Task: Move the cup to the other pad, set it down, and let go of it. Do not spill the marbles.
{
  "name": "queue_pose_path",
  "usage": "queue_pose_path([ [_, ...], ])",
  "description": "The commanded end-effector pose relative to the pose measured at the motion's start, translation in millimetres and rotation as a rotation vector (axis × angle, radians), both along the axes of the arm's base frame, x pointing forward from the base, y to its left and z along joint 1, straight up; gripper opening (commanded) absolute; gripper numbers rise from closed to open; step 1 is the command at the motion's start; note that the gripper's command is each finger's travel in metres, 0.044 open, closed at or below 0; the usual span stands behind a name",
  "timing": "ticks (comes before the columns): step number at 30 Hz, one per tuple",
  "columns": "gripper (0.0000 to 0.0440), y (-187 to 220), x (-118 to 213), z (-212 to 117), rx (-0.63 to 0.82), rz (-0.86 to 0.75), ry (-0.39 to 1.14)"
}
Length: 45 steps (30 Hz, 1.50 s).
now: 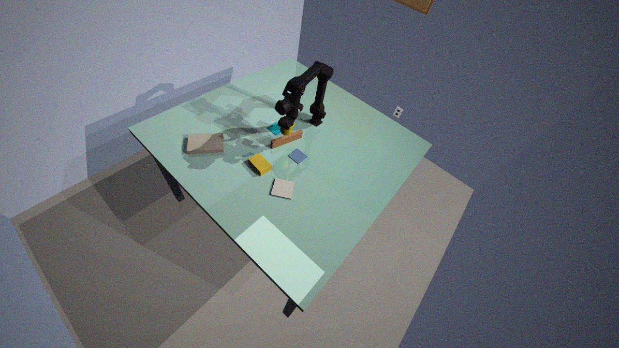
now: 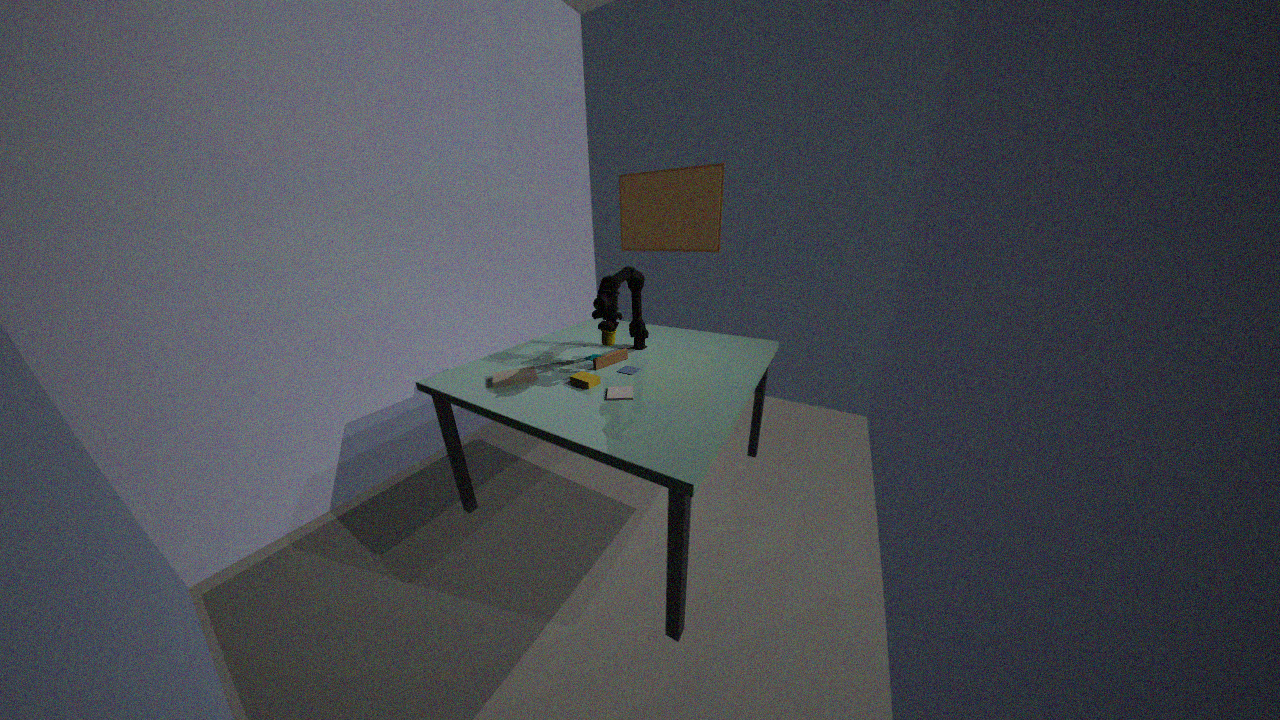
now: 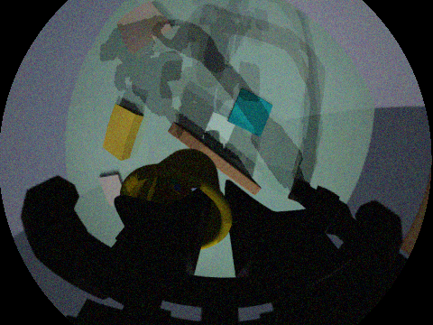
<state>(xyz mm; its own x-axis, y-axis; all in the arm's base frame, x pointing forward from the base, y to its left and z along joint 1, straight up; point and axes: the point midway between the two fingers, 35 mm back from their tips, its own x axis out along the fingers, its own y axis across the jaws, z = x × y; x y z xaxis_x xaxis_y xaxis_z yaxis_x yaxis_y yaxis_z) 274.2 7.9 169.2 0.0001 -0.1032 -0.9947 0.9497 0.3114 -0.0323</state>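
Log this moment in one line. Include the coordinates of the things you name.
claw (image 1: 286,125) (image 2: 608,329) (image 3: 219,183): shut on cup | cup (image 1: 287,130) (image 2: 608,338) (image 3: 224,217): held up | blue pad (image 1: 297,156) (image 2: 628,369): bare | teal pad (image 1: 273,128) (image 2: 592,357) (image 3: 251,112): bare

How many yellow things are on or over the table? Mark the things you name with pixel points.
2. The yellow cup (image 1: 287,130) (image 2: 608,337) (image 3: 224,217) is in the black gripper (image 1: 286,123), above the table. The yellow rectangular block (image 1: 259,164) (image 2: 585,380) (image 3: 122,132) lies on the table. Others may be hidden behind the arm.

Cup (image 2: 608,337) (image 3: 224,221): smooth, slight sheen at rim, plastic-like. Bar (image 1: 286,139) (image 2: 611,359) (image 3: 216,159): wood-like, matt. Tabletop (image 1: 346,173) (image 2: 689,385) (image 3: 347,131): smooth, glossy, faint reflections. Arm (image 1: 308,77) (image 2: 636,304): dark, low sheen; metal or plastic, cannot tell. Yellow block (image 1: 259,164) (image 2: 585,380) (image 3: 123,132): matt, flat-faced. Walls (image 1: 497,108) (image 2: 313,179): matt.
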Motion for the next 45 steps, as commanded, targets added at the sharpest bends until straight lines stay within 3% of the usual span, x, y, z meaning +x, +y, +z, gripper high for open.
queue_pose_path([
  [1,0.0000,-12.4,1.4,5.1,-0.005,-0.027,-0.036],
  [23,0.0000,-77.8,-2.6,-1.4,-0.023,-0.184,-0.119],
  [45,0.0000,-111.7,-20.7,-38.8,-0.029,-0.293,-0.141],
])
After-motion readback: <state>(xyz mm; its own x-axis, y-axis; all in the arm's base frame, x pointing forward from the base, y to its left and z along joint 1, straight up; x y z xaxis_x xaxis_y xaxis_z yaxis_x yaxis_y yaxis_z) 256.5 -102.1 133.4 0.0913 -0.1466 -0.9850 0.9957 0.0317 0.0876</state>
